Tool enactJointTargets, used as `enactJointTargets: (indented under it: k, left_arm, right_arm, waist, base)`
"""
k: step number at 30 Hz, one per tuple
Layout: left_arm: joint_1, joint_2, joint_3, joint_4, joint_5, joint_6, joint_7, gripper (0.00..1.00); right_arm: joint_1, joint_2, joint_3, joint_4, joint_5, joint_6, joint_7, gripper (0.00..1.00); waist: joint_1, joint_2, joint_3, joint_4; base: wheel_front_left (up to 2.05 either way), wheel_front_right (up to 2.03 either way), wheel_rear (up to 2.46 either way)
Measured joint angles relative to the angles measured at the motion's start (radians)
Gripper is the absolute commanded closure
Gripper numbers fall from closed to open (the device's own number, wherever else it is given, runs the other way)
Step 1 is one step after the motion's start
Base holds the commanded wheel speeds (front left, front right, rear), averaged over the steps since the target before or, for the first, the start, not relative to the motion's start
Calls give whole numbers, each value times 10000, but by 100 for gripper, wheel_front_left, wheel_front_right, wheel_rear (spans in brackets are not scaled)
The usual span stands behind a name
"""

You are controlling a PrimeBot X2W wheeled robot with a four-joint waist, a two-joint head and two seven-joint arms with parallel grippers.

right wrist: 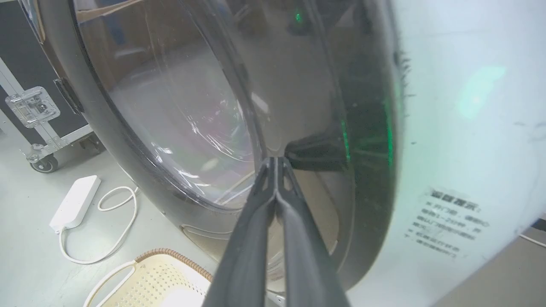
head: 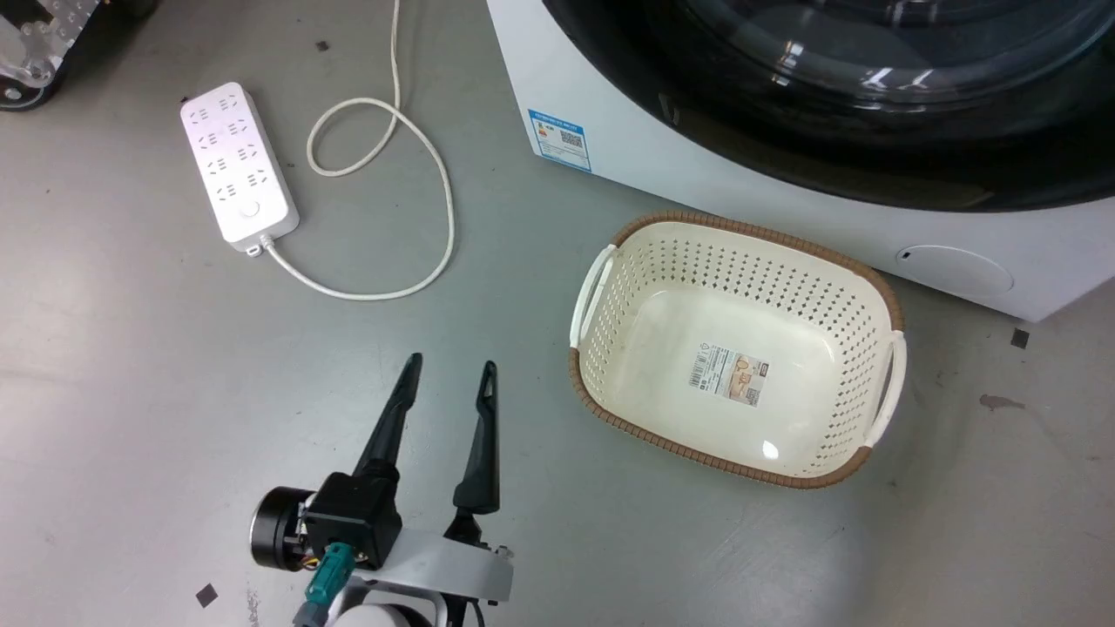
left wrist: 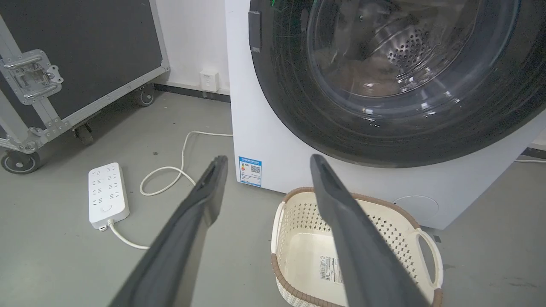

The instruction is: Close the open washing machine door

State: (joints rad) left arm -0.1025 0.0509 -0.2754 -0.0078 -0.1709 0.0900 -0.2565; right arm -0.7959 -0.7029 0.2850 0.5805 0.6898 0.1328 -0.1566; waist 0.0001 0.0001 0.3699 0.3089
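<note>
- Grey floor [head: 131,392]; cream laundry basket [head: 664,261] just before the washing machine [head: 610,148].
- Left jaws wide apart, near it.
- Right jaws closed together at the washing machine door [right wrist: 367,128].

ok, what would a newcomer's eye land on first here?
The huge black-rimmed washing machine door with its bulging glass, spanning the front of the white washing machine. In the right wrist view the right claw, shut, has its tips right at that door's dark rim. Then the cream basket on the floor before the machine, with the open left claw hanging to its left.
</note>
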Motion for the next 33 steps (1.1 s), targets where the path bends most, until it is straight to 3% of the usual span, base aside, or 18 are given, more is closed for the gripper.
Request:
enactJointTargets:
  k: [6,14,15,16,24,33]
  left_arm:
    - [-10,-2,-84,-13,-75,142,0,0]
    - [-49,-6,19,54,-33,73,0,0]
    - [-51,-6,44,92,-15,35,0,0]
    - [-51,-6,69,148,12,13,0,0]
    - [33,-10,633,531,0,-426,0,0]
    - [814,42,1346,844,4,-840,0,0]
  right_arm:
    - [-544,476,-217,972,-128,165,52,100]
    - [-638,809,-19,1528,-309,79,-416,100]
    - [-587,844,25,1528,-307,67,-514,16]
    - [-498,901,25,1507,-295,42,-621,0]
    - [1483,1641,-198,234,-798,-12,-966,0]
    - [5122,3365,-2107,-2809,-2522,-13,-1009,0]
  waist:
    - [-2,0,10,-21]
    - [-1,0,-353,-286]
    - [-1,0,-445,-331]
    - [-1,0,-554,-380]
    - [-2,0,-1704,-930]
    - [-4,0,-3086,-1940]
  base:
    - [0,0,0]
    - [0,0,0]
    - [0,0,0]
    - [0,0,0]
    - [0,0,0]
    - [0,0,0]
